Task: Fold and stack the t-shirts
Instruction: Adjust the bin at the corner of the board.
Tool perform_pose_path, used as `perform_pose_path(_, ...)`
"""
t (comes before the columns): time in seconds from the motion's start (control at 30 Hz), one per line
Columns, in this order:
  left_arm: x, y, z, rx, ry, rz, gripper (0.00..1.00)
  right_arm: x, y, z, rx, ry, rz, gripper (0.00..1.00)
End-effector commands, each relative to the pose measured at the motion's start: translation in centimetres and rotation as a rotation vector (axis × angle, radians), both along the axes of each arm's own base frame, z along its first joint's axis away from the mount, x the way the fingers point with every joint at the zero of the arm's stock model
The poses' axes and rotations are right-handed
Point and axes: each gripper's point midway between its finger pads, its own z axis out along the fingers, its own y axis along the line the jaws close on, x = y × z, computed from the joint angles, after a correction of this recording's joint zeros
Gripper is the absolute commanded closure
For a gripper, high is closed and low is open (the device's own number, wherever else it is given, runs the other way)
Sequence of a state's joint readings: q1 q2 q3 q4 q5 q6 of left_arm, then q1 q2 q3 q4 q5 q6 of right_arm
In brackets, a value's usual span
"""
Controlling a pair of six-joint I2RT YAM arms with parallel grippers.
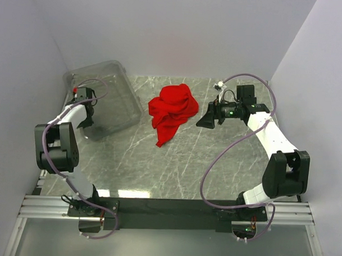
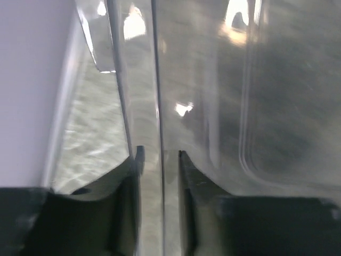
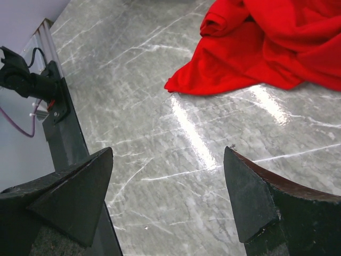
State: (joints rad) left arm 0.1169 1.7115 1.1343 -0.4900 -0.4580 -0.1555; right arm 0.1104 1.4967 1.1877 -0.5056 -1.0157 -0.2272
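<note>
Top external view, near edge first: open marble desk (image 1: 175,167) runs from the arm bases to the cloth. Right gripper (image 1: 204,119) hangs well above the desk just right of the t-shirt (image 1: 171,108), jaws spread wide, nothing between them. Shirt lies crumpled in a heap past mid-desk, one tail trailing nearward; no fold made yet. Far left: left gripper (image 2: 160,160) sits at the clear bin (image 1: 120,101), jaws drawn narrow astride its side wall. Whether they pinch the plastic, cannot tell.

Risks, as judged:
- A grab into the heap's middle would catch several layers and lift a knot rather than a hem.
- If the left gripper moves off with the wall between its jaws, it could drag or tip the bin toward the shirt.
- The purple cable (image 1: 214,163) on the right side loops low and may sweep the cloth.

Room: plenty nearward and between the arms. Tight at the far wall, the side walls and the bin's rim.
</note>
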Motion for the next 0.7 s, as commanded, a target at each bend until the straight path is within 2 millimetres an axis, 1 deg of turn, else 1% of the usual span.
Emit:
perform_pose_path(0.0, -3.5, 8.1, 3.2, 0.340, 0.115, 0.211, 0.63, -0.6, 0.0, 1.5, 0.024, -0.047, 0.032, 0.10)
perform_pose_path(0.03, -3.4, 8.4, 4.1, 0.344, 0.093, 0.224, 0.58, -0.7, 0.1, 1.6, 0.027, -0.048, 0.036, 0.10)
perform_pose_path(0.07, -3.3, 8.7, 4.8, 0.338, 0.071, 0.237, 0.55, -0.6, 0.1, 1.6, 0.027, -0.051, 0.039, 0.10)
perform_pose_path(0.1, -2.7, 8.6, 5.8, 0.317, 0.028, 0.236, 0.41, -0.7, 0.2, 1.6, 0.035, -0.045, 0.046, 0.10)
perform_pose_path(0.13, -2.4, 8.3, 7.4, 0.304, -0.025, 0.230, 0.29, -0.8, 0.2, 1.7, 0.036, -0.050, 0.051, 0.10)
perform_pose_path(0.17, -1.7, 8.1, 8.9, 0.287, -0.078, 0.227, 0.20, -0.8, 0.3, 1.7, 0.039, -0.048, 0.057, 0.10)
perform_pose_path(0.2, -1.4, 7.8, 9.8, 0.267, -0.109, 0.211, 0.07, -0.8, 0.3, 1.7, 0.039, -0.052, 0.061, 0.10)
perform_pose_path(0.23, -0.9, 6.8, 11.3, 0.214, -0.171, 0.172, 0.03, -0.8, 0.3, 1.7, 0.036, -0.053, 0.062, 0.10)
perform_pose_path(0.3, -0.5, 5.9, 13.0, 0.167, -0.240, 0.141, 0.02, -0.7, 0.2, 1.7, 0.032, -0.063, 0.061, 0.10)
perform_pose_path(0.33, -0.5, 5.0, 14.3, 0.127, -0.284, 0.110, 0.02, -0.7, 0.2, 1.6, 0.025, -0.064, 0.060, 0.10)
perform_pose_path(0.4, -0.2, 3.3, 14.9, 0.044, -0.329, 0.050, 0.03, -0.7, 0.1, 1.5, 0.013, -0.075, 0.060, 0.10)
perform_pose_path(0.43, 0.0, 2.2, 15.1, -0.004, -0.355, 0.010, 0.03, -0.7, 0.1, 1.4, 0.007, -0.076, 0.062, 0.10)
perform_pose_path(0.47, 0.8, -0.5, 15.9, -0.110, -0.420, -0.087, 0.03, -0.5, -0.1, 1.2, -0.010, -0.089, 0.057, 0.10)
perform_pose_path(0.5, 1.1, -2.2, 15.4, -0.196, -0.444, -0.118, 0.03, -0.6, -0.1, 1.1, -0.018, -0.092, 0.058, 0.10)
perform_pose_path(0.53, 1.5, -4.2, 15.6, -0.282, -0.474, -0.174, 0.02, -0.5, -0.1, 1.2, -0.026, -0.101, 0.058, 0.10)
perform_pose_path(0.57, 2.2, -7.1, 15.7, -0.393, -0.501, -0.243, 0.02, -0.3, -0.3, 1.0, -0.042, -0.111, 0.049, 0.10)
perform_pose_path(0.6, 2.5, -9.4, 15.2, -0.501, -0.511, -0.264, 0.02, -0.2, -0.4, 0.9, -0.047, -0.109, 0.044, 0.10)
perform_pose_path(0.63, 2.9, -10.9, 14.7, -0.559, -0.505, -0.284, 0.02, -0.2, -0.4, 0.8, -0.052, -0.114, 0.042, 0.10)
perform_pose_path(0.67, 3.3, -13.7, 14.4, -0.636, -0.498, -0.292, 0.03, -0.1, -0.5, 0.8, -0.057, -0.114, 0.036, 0.10)
